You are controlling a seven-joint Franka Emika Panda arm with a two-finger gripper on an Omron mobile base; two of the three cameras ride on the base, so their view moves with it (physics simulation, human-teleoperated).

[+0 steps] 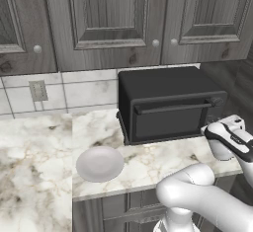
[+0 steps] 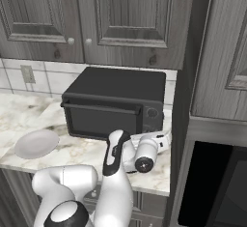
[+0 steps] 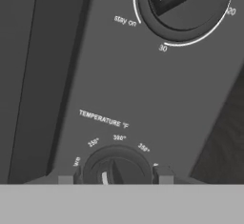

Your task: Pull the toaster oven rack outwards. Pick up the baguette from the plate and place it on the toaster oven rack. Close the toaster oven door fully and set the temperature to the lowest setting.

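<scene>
Toaster oven on table, toaster oven door shut. Hand narrowly parted, fingers straddling temperature knob; firm grip unconfirmed. Plate bare. Risk: fingers slip off knob, dial stops short of lowest setting.

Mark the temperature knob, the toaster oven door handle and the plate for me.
temperature knob (image 3: 116,169): hand view, on its dark face between the finger tips.
toaster oven door handle (image 1: 170,107): left base view, middle of the bar.
plate (image 1: 99,164): left base view, its bare centre.
</scene>
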